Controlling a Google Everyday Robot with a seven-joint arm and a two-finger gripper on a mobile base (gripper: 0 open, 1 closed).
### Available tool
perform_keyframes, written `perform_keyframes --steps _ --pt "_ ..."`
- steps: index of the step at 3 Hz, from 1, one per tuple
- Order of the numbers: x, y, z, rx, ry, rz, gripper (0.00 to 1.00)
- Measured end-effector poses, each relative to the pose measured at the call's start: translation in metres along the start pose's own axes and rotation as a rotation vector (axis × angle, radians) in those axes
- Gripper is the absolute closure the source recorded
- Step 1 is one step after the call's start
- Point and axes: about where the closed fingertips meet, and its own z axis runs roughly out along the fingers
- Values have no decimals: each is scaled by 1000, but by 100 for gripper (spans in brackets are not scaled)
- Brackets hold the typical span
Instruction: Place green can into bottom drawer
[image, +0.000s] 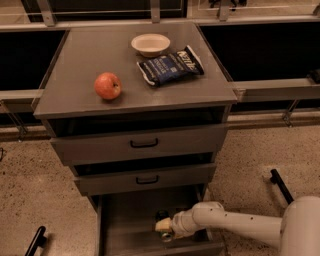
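Observation:
The bottom drawer (125, 220) is pulled open at the foot of the grey cabinet, and its grey inside shows. My gripper (164, 227) reaches in from the right and sits low inside the drawer, near its front middle. It is shut on the green can (166, 236). A small silvery end of the can shows at the gripper tip, and part of its dark body above the fingers; the rest is hidden. My white arm (235, 222) stretches in from the lower right.
On the cabinet top lie a red apple (107, 86), a white bowl (150, 44) and a dark blue chip bag (171, 66). The top drawer (144, 144) and middle drawer (147, 179) stand slightly ajar above the gripper. Black bars lie on the floor at right (281, 185) and left (36, 241).

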Motion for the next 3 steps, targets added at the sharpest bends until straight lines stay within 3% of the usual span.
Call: perform_keyframes --steps 1,2,3 --pt "-6 19 35 -22 -17 -17 81" --pt "6 16 51 -9 13 -3 58" --pt "16 9 57 86 28 73 35"
